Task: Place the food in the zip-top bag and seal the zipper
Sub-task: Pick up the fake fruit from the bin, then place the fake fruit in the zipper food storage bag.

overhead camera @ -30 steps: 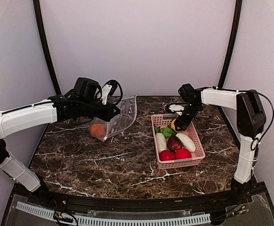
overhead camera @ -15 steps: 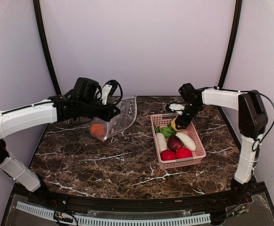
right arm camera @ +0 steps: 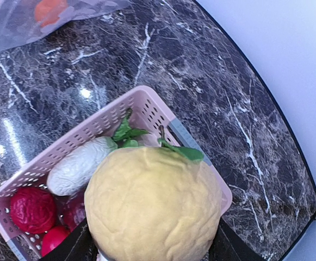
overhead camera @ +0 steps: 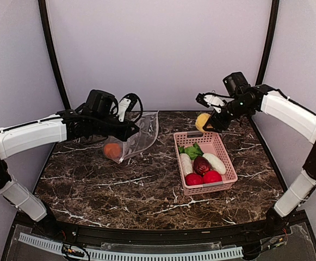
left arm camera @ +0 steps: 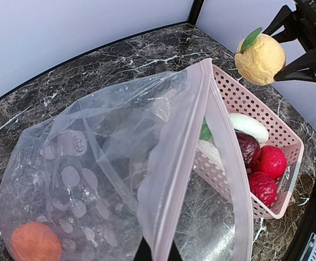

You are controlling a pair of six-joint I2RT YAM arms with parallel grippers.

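Observation:
My left gripper (overhead camera: 131,130) is shut on the pale pink zipper strip (left arm camera: 185,157) of the clear zip-top bag (overhead camera: 138,136) and holds its mouth open, raised off the table at centre left. An orange ball (overhead camera: 112,150) lies inside the bag; it also shows in the left wrist view (left arm camera: 35,243). My right gripper (overhead camera: 208,124) is shut on a yellow ball with a green leaf (overhead camera: 203,121), held in the air above the basket's far end; it fills the right wrist view (right arm camera: 155,204). White oblong pieces, red and maroon fruits and green leaves lie in the pink basket (overhead camera: 226,160).
The pink mesh basket (right arm camera: 147,106) sits right of centre on the dark marble table. Black frame posts and pale curved walls close in the back and sides. A cable loops by the left wrist camera (overhead camera: 129,103).
My right gripper has lifted the yellow ball out of the basket and carried it up and back. The left gripper and the bag have not moved.

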